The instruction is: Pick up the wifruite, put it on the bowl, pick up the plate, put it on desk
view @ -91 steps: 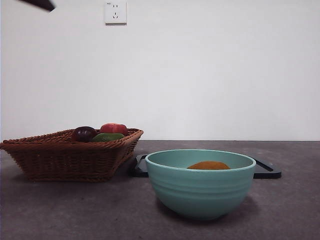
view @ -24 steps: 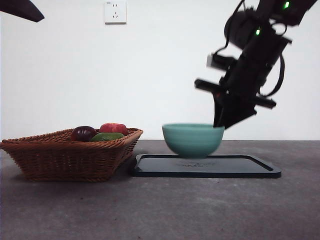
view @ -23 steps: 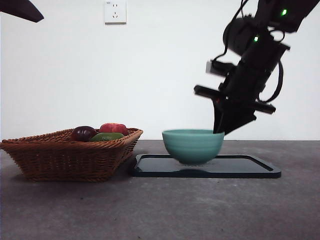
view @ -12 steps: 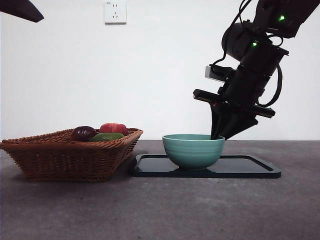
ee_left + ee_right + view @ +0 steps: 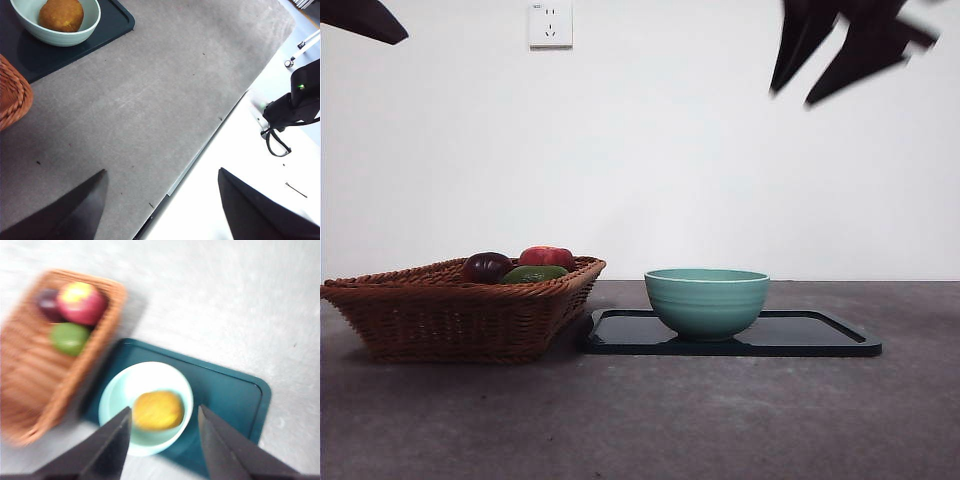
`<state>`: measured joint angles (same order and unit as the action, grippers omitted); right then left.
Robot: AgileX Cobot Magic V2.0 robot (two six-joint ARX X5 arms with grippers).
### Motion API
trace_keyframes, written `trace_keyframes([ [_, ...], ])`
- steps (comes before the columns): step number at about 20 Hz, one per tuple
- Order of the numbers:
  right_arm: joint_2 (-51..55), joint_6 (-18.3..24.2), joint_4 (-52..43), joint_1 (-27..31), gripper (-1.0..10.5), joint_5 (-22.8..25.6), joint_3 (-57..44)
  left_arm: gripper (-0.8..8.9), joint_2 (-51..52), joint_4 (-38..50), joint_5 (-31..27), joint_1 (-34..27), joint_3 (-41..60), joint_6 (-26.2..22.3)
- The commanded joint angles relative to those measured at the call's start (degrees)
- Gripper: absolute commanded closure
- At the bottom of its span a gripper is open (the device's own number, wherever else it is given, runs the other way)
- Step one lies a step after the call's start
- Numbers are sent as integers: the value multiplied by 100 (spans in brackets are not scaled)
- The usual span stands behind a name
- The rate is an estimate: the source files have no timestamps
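The orange-yellow wifruite (image 5: 157, 410) lies inside the teal bowl (image 5: 706, 300); the front view hides it behind the bowl's wall. It also shows in the left wrist view as the wifruite (image 5: 61, 14) in the bowl (image 5: 30, 25). The bowl stands upright on a flat dark rectangular tray-like plate (image 5: 820, 338) on the grey desk (image 5: 640, 420). My right gripper (image 5: 825, 60) hangs high above the bowl (image 5: 120, 400), blurred, open and holding nothing. My left gripper (image 5: 160, 200) is open over the desk's edge, far from the bowl.
A wicker basket (image 5: 460, 305) left of the plate holds a dark purple fruit (image 5: 487, 267), a red one (image 5: 547, 257) and a green one (image 5: 534, 273). The waiting arm shows as a black tip (image 5: 360, 18) at the top left. A wall socket (image 5: 551, 24) sits high on the wall.
The right gripper lowered the bowl onto the dark plate, let go of its rim and rose to the top right. The bowl now stands alone.
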<state>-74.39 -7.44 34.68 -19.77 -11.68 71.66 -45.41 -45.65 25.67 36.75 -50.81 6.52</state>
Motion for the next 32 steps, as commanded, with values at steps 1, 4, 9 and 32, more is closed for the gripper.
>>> trace_keyframes([
  [1, 540, 216, 586, -42, 733, -186, 107, 470, -31, 70, 31, 39, -44, -96],
  [4, 1211, 232, 1075, -103, 733, -503, -199, 470, -31, 68, 31, 39, -44, -96],
  [9, 2212, 212, 1080, -422, 733, -975, -1388, 470, -31, 63, 31, 39, -44, -114],
  [32, 3145, 79, 1211, -824, 733, -1123, -2249, 470, -31, 57, 31, 39, -44, -111],
])
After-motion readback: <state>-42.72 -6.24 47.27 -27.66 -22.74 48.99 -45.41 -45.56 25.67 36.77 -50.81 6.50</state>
